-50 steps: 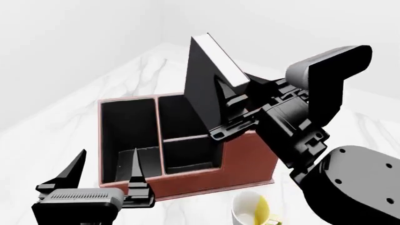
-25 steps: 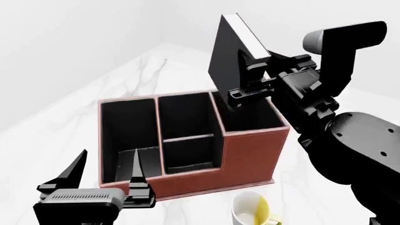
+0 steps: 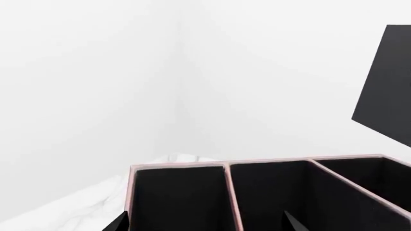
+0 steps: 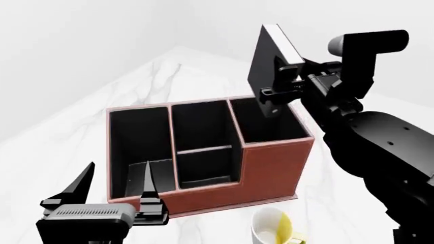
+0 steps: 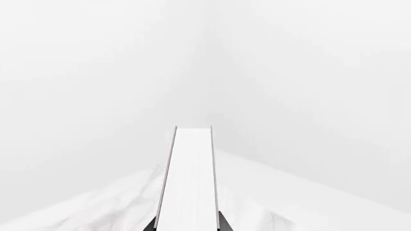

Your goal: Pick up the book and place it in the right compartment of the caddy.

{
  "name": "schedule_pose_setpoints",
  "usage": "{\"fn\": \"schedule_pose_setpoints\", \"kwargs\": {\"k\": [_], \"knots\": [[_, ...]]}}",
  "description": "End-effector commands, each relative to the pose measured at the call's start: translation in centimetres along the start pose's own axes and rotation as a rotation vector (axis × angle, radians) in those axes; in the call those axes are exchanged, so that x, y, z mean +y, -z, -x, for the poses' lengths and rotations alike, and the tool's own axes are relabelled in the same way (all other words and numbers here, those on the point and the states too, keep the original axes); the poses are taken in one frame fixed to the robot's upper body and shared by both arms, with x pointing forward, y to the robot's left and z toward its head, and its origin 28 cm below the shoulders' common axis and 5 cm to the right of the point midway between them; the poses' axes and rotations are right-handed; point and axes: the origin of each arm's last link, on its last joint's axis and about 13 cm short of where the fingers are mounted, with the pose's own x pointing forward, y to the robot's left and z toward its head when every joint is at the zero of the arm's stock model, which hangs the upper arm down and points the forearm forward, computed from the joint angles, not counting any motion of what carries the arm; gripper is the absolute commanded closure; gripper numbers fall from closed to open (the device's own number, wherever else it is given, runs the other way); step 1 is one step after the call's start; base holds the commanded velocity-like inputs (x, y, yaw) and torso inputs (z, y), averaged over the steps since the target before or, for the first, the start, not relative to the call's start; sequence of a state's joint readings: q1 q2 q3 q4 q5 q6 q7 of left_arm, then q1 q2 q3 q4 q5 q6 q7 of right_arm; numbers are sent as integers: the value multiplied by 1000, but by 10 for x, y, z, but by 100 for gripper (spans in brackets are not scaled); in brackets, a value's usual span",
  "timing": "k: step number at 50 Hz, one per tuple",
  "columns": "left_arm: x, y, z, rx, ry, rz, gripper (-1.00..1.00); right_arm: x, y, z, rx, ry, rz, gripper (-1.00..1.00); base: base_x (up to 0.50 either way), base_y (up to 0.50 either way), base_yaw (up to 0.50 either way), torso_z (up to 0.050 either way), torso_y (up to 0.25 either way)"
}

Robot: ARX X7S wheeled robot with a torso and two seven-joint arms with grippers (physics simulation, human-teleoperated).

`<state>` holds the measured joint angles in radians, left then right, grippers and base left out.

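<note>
Gripping the upright book (image 4: 269,66), the right hand (image 4: 285,84) holds it above the caddy's (image 4: 271,170) right compartment (image 4: 268,124), long axis near vertical.

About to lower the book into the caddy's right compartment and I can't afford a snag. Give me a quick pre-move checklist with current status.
1. Grip: right gripper is clamped on the book, which is clear of the caddy. Ok.
2. Book attitude: near upright, white page edge facing up. Ok for a straight drop.
3. Alignment: in the head view the book's lower corner hangs over the right compartment; true overlap in depth cannot tell.
4. Compartment free: only black lining visible inside. Ok.
5. Left gripper: open, low in front of the caddy's left end, away from the drop path. Ok.
6. Mug: in front of the caddy, outside the path. Ok.
</note>
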<state>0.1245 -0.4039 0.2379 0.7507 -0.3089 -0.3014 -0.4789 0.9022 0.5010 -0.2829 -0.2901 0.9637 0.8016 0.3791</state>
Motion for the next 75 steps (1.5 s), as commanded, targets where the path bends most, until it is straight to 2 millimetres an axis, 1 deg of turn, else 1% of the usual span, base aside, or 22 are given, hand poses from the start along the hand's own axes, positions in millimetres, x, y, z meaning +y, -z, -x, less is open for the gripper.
{"fn": "schedule_pose_setpoints", "kwargs": {"k": [1, 10, 23, 47, 75], "knots": [[0, 0, 0, 1, 0, 0, -100, -11, 2, -11, -13, 64, 31, 100, 0, 0, 0, 0, 0], [0, 0, 0, 2, -1, 1, -100, -12, 5, -14, -4, 76, 49, 100, 0, 0, 0, 0, 2], [0, 1, 0, 4, 2, 2, -100, -16, 16, -21, 23, 91, 56, 100, 0, 0, 0, 1, 2], [0, 2, -1, 6, 2, 0, -100, -20, 31, -20, 64, 97, 77, 100, 0, 0, 0, 0, 1], [-1, 2, 0, 8, 3, 0, -100, -25, 48, -24, 103, 115, 72, 100, 0, 0, 0, 0, 2]]}}
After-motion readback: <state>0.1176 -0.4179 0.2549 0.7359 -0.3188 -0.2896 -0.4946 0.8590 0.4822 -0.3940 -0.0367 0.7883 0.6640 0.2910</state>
